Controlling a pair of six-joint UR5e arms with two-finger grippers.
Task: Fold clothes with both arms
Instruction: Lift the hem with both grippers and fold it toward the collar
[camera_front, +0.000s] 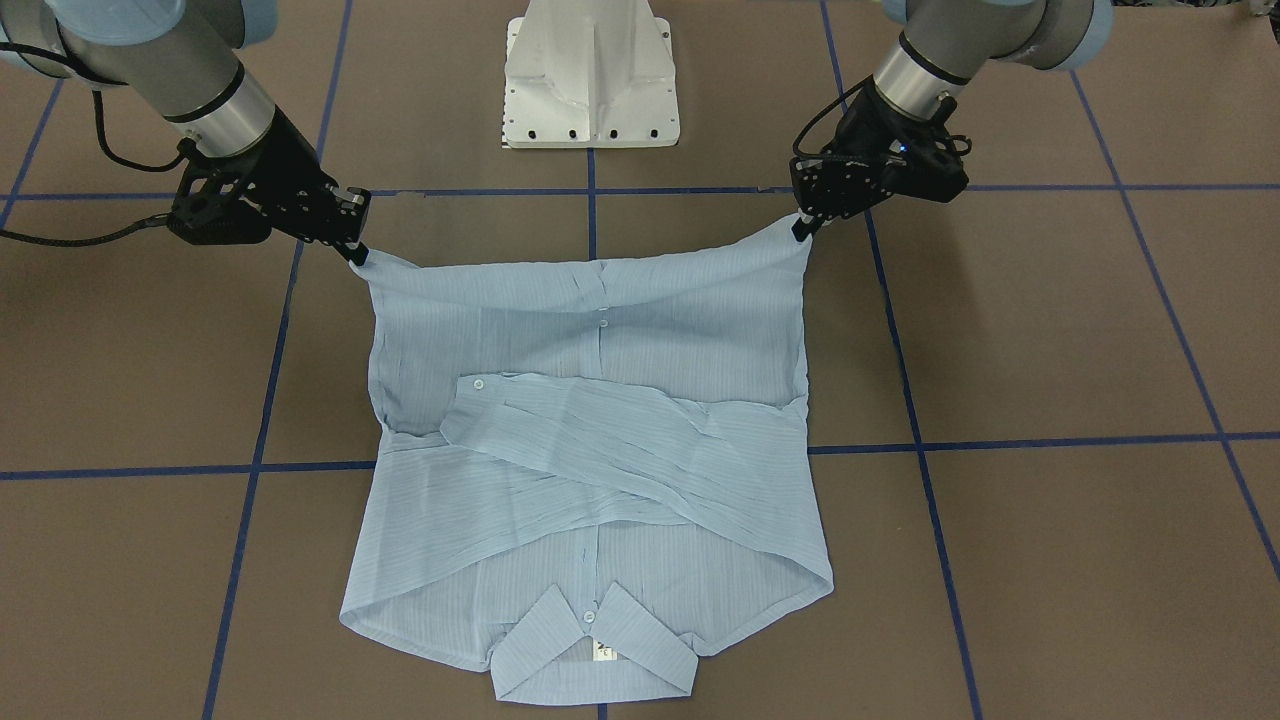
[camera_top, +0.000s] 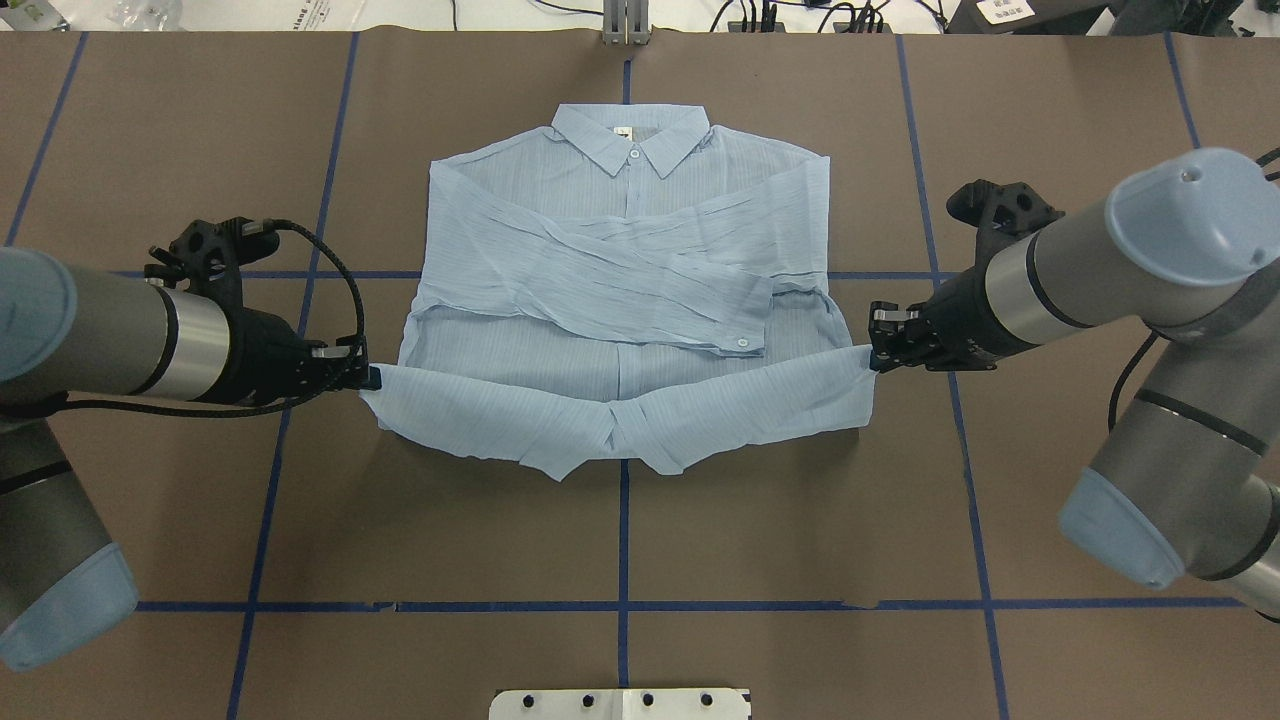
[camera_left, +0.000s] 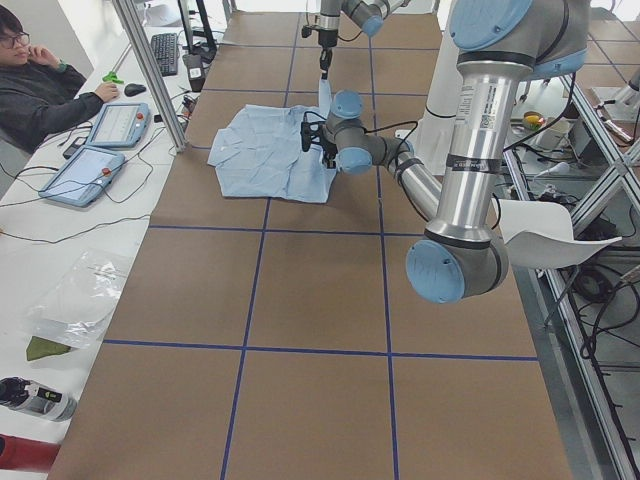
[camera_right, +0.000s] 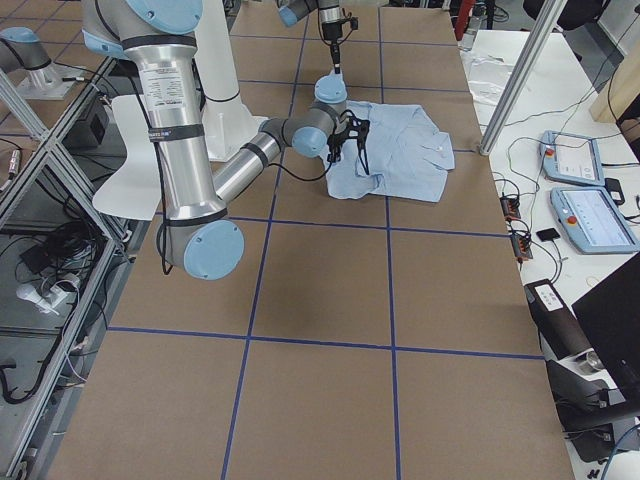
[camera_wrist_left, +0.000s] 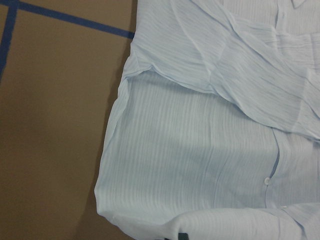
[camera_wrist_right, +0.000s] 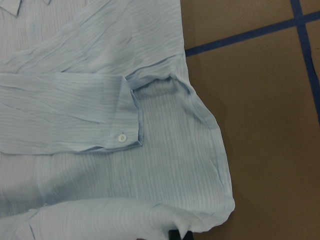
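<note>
While both hem corners are pinched, I log the step in hand as the bottom-to-collar fold, just begun.

Item, shirt (camera_top: 620, 300): light-blue, fine-striped, lying front up on the worktop (camera_top: 620, 520). Collar (camera_top: 632, 140) on the side far from the robot. Sleeves (camera_top: 600, 285) crossed over the chest, one cuff button (camera_top: 743, 343) showing.

Item, hem (camera_top: 620, 420): lifted at both corners and turned over toward the collar. It is stretched between the two hands and sags in the middle where the front opening splits.

Item, left hand (camera_top: 372, 377): fingers together, clamped on the hem corner at the robot's left.

Item, right hand (camera_top: 872, 358): fingers together, clamped on the opposite corner.

Handling note, my judgement: I would carry both corners forward at one height and one pace. I would hold the hem taut enough that its sagging middle clears the crossed sleeves and does not drag them. This thin, crinkled cloth looks likely to bunch if one side leads. I would set the corners down near the shoulders, square with the side edges, and only then let go.

Pose, left arm (camera_top: 120, 330): enters from the side, forearm sloping down from well above the worktop, wrist pointing steeply down at the shirt.

Pose, right arm (camera_top: 1060, 270): roughly mirrors it, so the hands both point mostly down at the hem corners.
</note>
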